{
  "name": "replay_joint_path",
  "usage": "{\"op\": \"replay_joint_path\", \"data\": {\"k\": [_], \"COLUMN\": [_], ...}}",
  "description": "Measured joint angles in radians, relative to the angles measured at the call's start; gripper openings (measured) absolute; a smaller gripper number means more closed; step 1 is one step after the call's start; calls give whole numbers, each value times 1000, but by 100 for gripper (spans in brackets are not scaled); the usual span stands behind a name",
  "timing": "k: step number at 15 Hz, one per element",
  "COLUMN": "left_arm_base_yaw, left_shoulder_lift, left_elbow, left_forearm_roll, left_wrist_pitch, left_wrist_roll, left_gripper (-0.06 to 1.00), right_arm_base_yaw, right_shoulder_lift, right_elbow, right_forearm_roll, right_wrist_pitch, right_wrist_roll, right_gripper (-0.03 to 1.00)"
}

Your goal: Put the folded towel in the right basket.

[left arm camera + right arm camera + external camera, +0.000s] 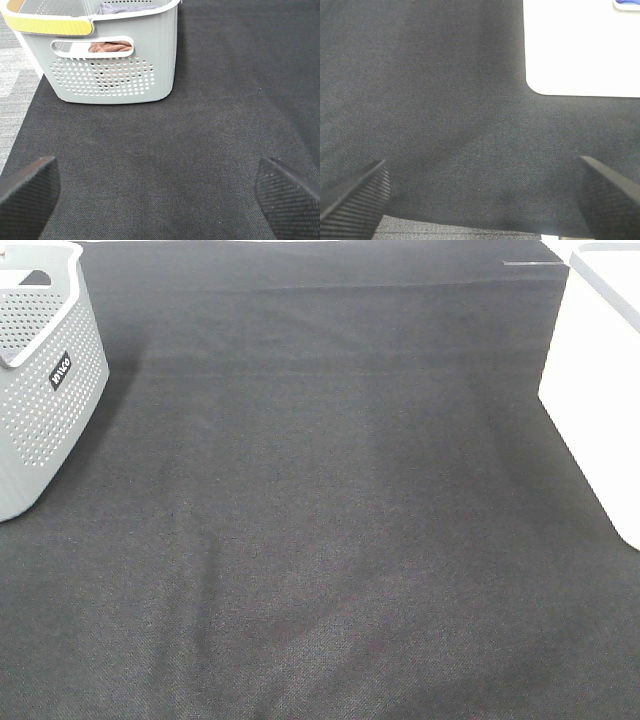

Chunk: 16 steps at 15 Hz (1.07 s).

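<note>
Opening step: both grippers (157, 200) (480, 200) idling, jaws apart, empty. Next: reaching brown folded cloth (109, 47) inside grey perforated plastic basket (45, 390), frame's upper left; white basket (600, 390) waiting right edge.

- A dark cloth-covered table (320, 540) spans the scene.
- A grey perforated basket (45, 390) stands on its far left.
- A white basket (600, 390) sits at the right edge.
</note>
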Motion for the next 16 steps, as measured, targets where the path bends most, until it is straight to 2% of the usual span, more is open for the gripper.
{"op": "replay_joint_path", "data": {"k": [16], "left_arm_base_yaw": [0], "left_shoulder_lift": [0], "left_elbow": [0], "left_forearm_roll": [0], "left_wrist_pitch": [0], "left_wrist_roll": [0], "left_gripper": [99], "right_arm_base_yaw": [0], "right_shoulder_lift": [0], "right_elbow": [0], "right_forearm_roll": [0], "right_wrist_pitch": [0], "right_wrist_roll": [0], "right_gripper": [96]}}
